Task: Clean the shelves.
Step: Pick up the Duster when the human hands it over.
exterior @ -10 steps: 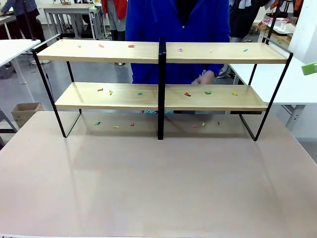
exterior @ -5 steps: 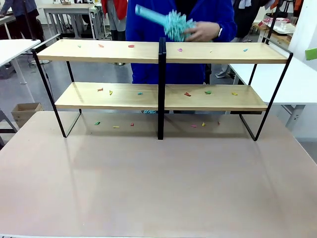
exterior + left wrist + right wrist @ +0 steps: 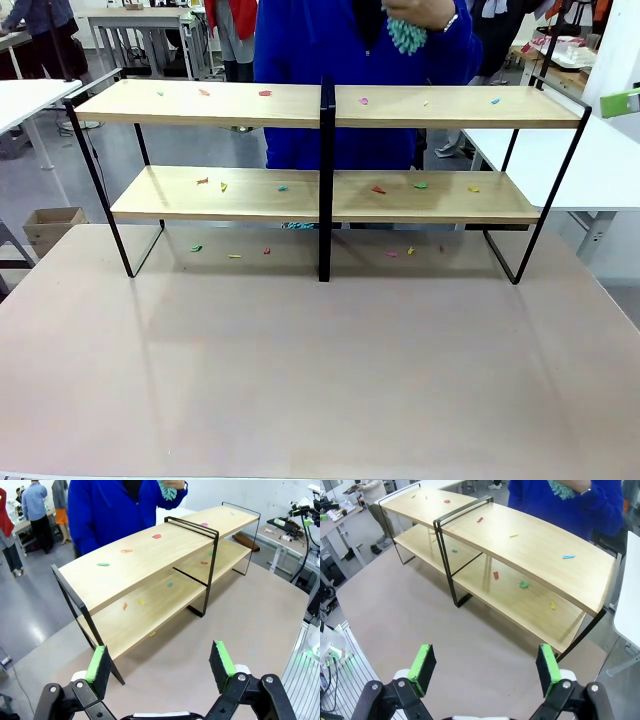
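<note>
Your left tool (image 3: 159,662) and right tool (image 3: 484,669) hang above the tabletop (image 3: 320,370), fingers apart, gripping nothing. Ahead of both stand the shelves (image 3: 200,103), dotted with coloured scraps (image 3: 378,189). Beyond, a person's hand (image 3: 425,12) holds a teal duster (image 3: 405,38).

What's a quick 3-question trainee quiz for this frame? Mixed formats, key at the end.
1. True or false: the left gripper and the right gripper are both open and empty.
2. The teal duster is: A in the person's hand, B on the top shelf, C on the floor.
3. Fill in: coloured scraps lie on both shelves and on the ____ below.
Key: 1 true; 2 A; 3 tabletop.
</note>
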`<act>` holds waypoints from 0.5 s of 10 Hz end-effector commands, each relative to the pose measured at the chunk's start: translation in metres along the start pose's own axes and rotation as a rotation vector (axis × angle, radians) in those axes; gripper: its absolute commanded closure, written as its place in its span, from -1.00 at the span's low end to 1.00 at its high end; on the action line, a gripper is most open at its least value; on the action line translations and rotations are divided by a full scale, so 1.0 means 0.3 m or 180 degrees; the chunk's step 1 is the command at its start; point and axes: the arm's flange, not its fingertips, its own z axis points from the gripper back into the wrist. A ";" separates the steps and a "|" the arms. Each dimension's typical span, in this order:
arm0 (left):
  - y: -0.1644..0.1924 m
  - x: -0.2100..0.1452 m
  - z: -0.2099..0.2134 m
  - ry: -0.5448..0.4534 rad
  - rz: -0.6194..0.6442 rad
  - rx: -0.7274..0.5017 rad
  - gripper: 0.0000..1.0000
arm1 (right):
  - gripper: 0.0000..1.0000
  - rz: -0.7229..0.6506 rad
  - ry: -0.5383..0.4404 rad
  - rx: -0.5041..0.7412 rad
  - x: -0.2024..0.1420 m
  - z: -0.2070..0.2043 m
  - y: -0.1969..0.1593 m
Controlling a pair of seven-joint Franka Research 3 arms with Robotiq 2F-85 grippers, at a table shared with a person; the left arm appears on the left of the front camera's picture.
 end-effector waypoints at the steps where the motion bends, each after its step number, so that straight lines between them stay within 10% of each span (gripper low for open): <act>1: -0.003 0.000 -0.001 -0.0011 -0.0021 -0.0035 -1.00 | -1.00 0.0006 0.0033 0.0015 -0.003 -0.003 0.003; 5: -0.003 0.000 -0.001 -0.0011 -0.0021 -0.0035 -1.00 | -1.00 0.0006 0.0033 0.0015 -0.003 -0.003 0.003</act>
